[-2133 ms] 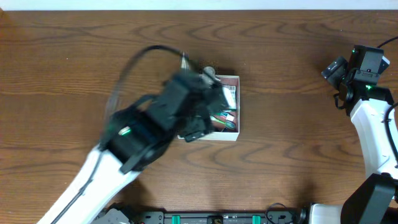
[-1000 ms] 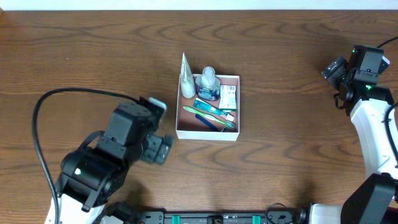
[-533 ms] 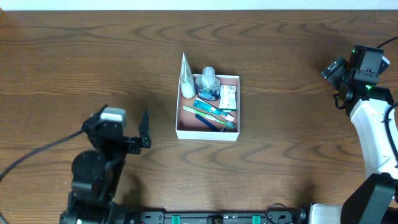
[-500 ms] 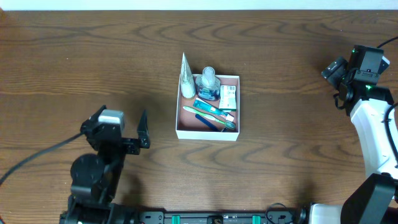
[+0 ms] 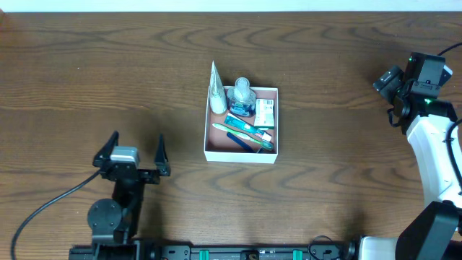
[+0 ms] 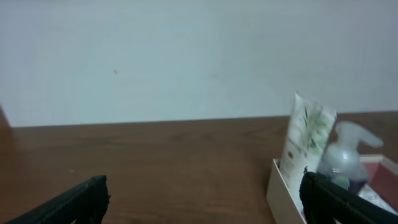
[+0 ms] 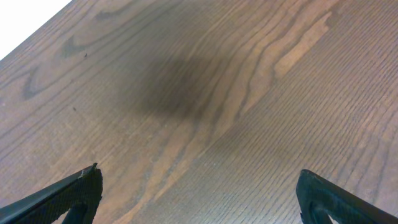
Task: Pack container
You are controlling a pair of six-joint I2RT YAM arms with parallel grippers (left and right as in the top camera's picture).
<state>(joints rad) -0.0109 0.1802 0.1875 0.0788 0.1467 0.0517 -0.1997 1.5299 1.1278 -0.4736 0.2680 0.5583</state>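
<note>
The tabletop [image 5: 86,65] is dark brown wood with wavy, swirling grain, and it fills nearly the whole overhead view. Along its far edge, well beyond the left end effector [image 5: 136,144], runs a thin pale strip [image 5: 231,4]. Ahead of that end effector, in the left wrist view, a plain wall [image 6: 186,56] of pale greenish white rises from the tabletop's back edge, bare but for one tiny reddish speck [image 6: 115,71]. The light is soft and even. Beneath the right end effector [image 7: 199,183] the grain shows close, with a blurred dark shadow [image 7: 174,87] lying on the wood
</note>
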